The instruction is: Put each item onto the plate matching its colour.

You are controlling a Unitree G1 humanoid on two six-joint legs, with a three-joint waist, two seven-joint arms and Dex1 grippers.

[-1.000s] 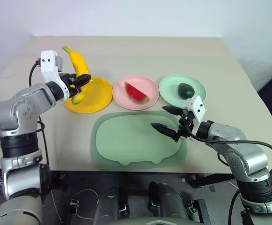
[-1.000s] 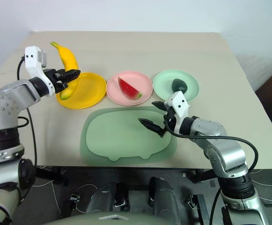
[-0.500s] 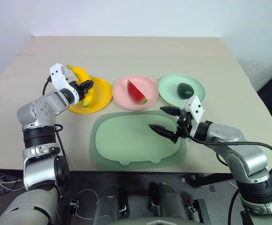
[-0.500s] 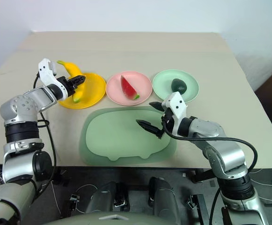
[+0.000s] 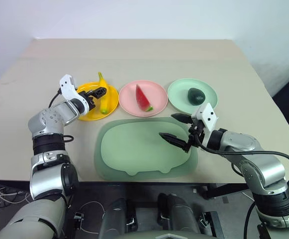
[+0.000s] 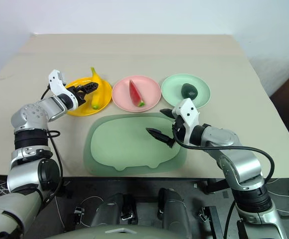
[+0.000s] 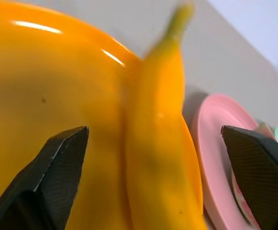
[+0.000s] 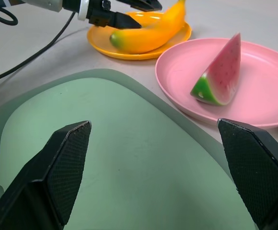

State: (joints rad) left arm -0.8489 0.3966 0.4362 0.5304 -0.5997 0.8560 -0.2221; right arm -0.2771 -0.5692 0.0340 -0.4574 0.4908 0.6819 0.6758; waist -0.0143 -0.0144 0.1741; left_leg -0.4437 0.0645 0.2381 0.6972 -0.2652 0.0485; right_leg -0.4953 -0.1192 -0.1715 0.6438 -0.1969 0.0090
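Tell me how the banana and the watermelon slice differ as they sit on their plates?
The banana is long, curved and yellow with green ends, lying flat on the yellow plate; the watermelon slice is a short red wedge with green rind, standing on edge on the pink plate. The banana lies between the open fingers of the left claw; nothing is near the watermelon slice. Both rest on plates matching their colour.

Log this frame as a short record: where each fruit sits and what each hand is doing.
banana: lying on yellow plate
watermelon: on pink plate
avocado: on green plate
left hand: open, over the yellow plate beside the banana, holding nothing
right hand: open, empty, above green board
sorting: all three on matching plates
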